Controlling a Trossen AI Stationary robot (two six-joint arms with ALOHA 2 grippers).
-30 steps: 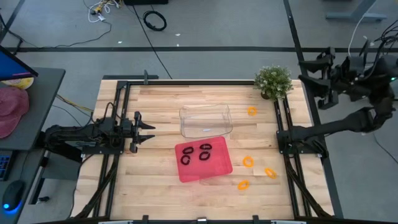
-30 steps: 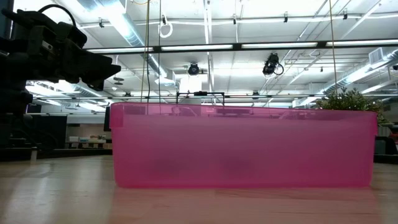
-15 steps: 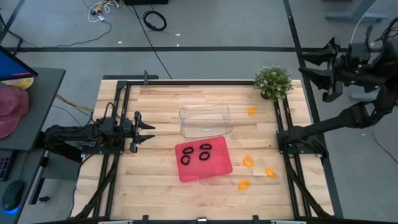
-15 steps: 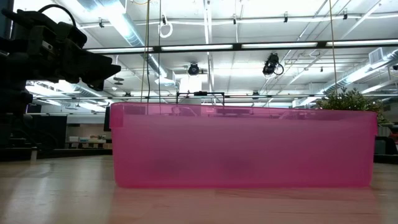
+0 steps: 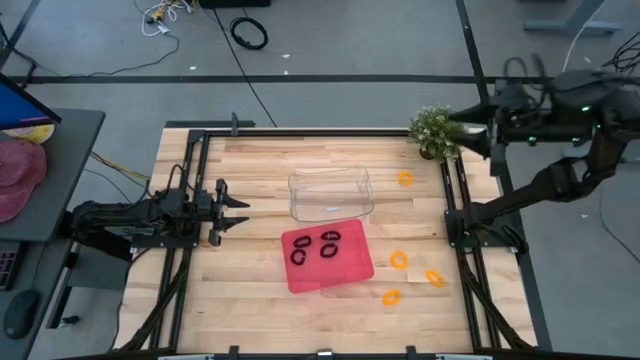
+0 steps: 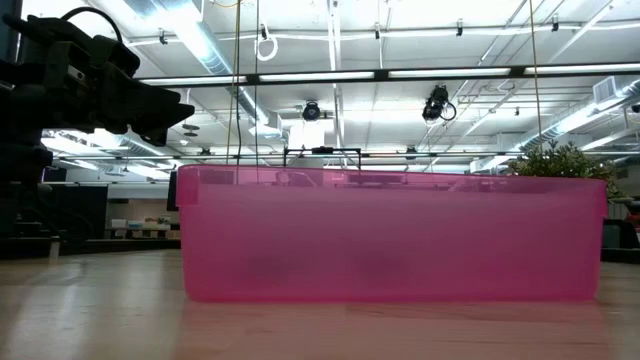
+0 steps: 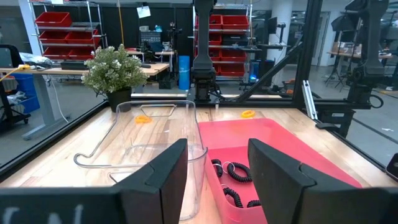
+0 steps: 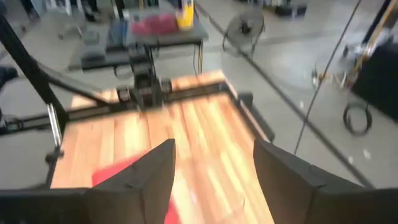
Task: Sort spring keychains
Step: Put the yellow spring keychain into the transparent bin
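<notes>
- Though both arms sit off to the sides, the containers are mid-table: a red plastic tray (image 5: 326, 258) w/ a clear plastic bin (image 5: 331, 194) just behind it, towards the far edge.
- Red tray holds the black coiled spring keychains (image 5: 329, 243), bunched in its far half; four by the high view, though hard to count exactly.
- Clear bin: nothing visible inside.
- Four orange coiled spring keychains (image 5: 399, 259) lie loose on the light wooden table (image 5: 250, 290): one near the small potted green plant (image 5: 439, 130) at the far right corner, three right of the red tray towards the near edge.
- Left gripper (image 5: 238, 212) is low over the table's left side, pointing at the bins, fingers (image 7: 158, 180) spread apart, nothing between them.
- Right gripper (image 5: 470, 130) is raised by the plant at the table's far right corner, fingers (image 8: 149, 174) spread, nothing held.
</notes>
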